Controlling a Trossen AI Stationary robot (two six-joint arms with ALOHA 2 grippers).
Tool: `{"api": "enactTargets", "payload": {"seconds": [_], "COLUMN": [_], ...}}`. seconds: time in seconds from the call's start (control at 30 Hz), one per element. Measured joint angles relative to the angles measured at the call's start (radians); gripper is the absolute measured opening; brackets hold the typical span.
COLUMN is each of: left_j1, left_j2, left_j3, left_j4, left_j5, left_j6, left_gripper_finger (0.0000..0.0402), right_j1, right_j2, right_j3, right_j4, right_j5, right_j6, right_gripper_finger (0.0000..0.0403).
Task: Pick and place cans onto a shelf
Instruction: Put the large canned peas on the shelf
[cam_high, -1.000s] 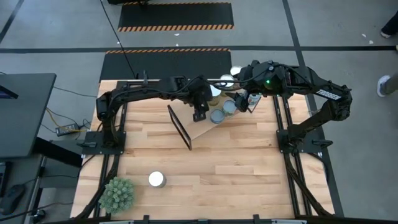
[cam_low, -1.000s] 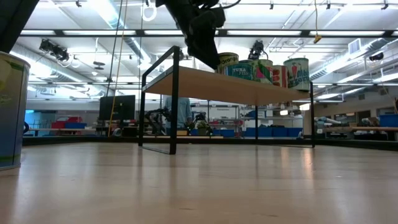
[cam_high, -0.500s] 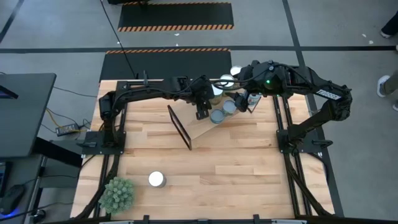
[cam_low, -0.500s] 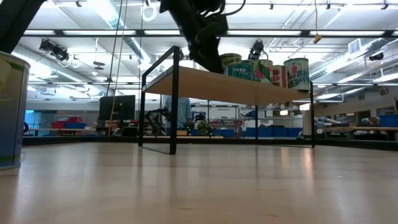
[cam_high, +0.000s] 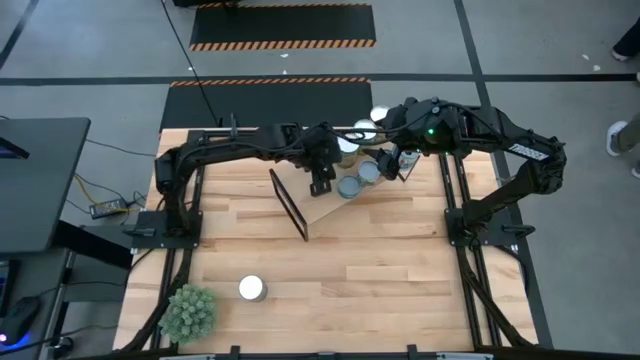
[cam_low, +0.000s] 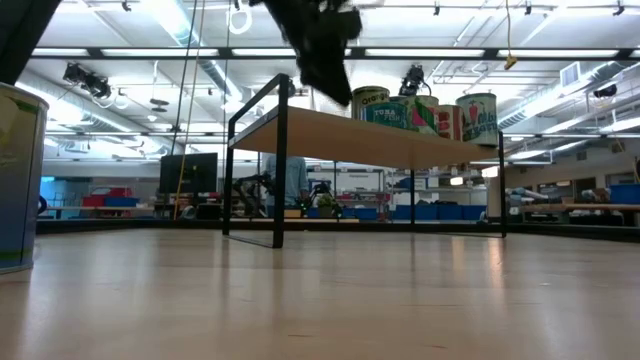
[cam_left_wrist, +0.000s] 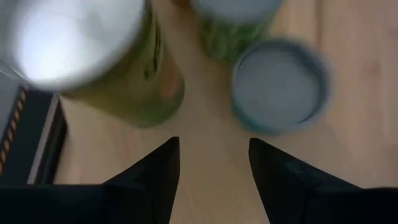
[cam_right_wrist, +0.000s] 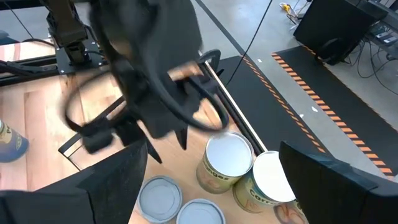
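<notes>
Left gripper (cam_left_wrist: 212, 168) hovers empty, fingers apart, over the long light-wood shelf (cam_high: 322, 206); lift it straight so you don't nudge the green-labelled silver-topped can (cam_left_wrist: 93, 56).

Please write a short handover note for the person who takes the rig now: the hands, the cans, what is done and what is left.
Left hand: open, empty, above the shelf beside the cans there.
Right hand: open, empty, over the same group.
Done: a cluster of cans stands on the shelf.
Left: one can stands on the table near the green plant.
</notes>
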Motion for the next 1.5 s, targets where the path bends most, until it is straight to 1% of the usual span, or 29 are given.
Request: {"api": "enactTargets", "payload": {"seconds": [0.07,0.17,0.23,0.33,0.4,0.5,0.63,0.73,0.8,0.93,1.2,1.33,1.5], "left_j1": [-0.009,-0.021,-0.029,-0.043,-0.062,-0.11,-0.184,-0.241,-0.272,-0.327,-0.504,-0.604,-0.717], "left_j2": [-0.031,-0.079,-0.112,-0.151,-0.163,-0.165,-0.165,-0.165,-0.165,-0.174,-0.18,-0.18,-0.179], "left_j3": [0.008,0.008,0.008,0.008,0.008,0.007,0.007,0.007,0.007,0.006,0.005,-0.018,-0.068], "left_j4": [0.008,-0.025,-0.064,-0.134,-0.203,-0.313,-0.425,-0.432,-0.428,-0.43,-0.529,-0.535,-0.53], "left_j5": [-0.002,-0.007,0.004,0.033,0.053,0.058,0.077,0.091,0.063,-0.008,-0.038,-0.011,0.06], "left_j6": [0.006,-0.001,-0.018,-0.083,-0.108,-0.136,-0.216,-0.264,-0.302,-0.38,-0.581,-0.698,-0.857], "left_gripper_finger": [0.0196,0.0196,0.0196,0.0198,0.0207,0.0241,0.0301,0.0336,0.0349,0.0352,0.0352,0.0352,0.0352], "right_j1": [0.0,0.0,0.0,0.0,0.0,0.0,0.0,0.0,0.0,0.0,0.0,0.0,0.001], "right_j2": [0.0,0.0,0.0,0.0,0.0,0.0,0.0,0.0,0.0,0.0,0.0,0.0,0.0], "right_j3": [0.0,0.0,0.0,0.0,0.0,0.0,0.0,0.0,0.0,0.0,0.0,0.0,0.0], "right_j4": [-0.001,-0.008,-0.015,-0.016,-0.016,-0.016,-0.016,-0.016,-0.015,-0.015,-0.01,-0.007,-0.007], "right_j5": [0.0,0.0,0.0,0.0,0.0,0.0,-0.007,-0.008,-0.008,-0.019,-0.071,-0.093,-0.117], "right_j6": [0.0,0.0,-0.004,-0.01,-0.019,-0.03,-0.043,-0.052,-0.053,-0.069,-0.078,-0.079,-0.079], "right_gripper_finger": [0.0372,0.0372,0.0372,0.0372,0.0372,0.0372,0.0372,0.0372,0.0372,0.0372,0.0372,0.0372,0.0372]}}
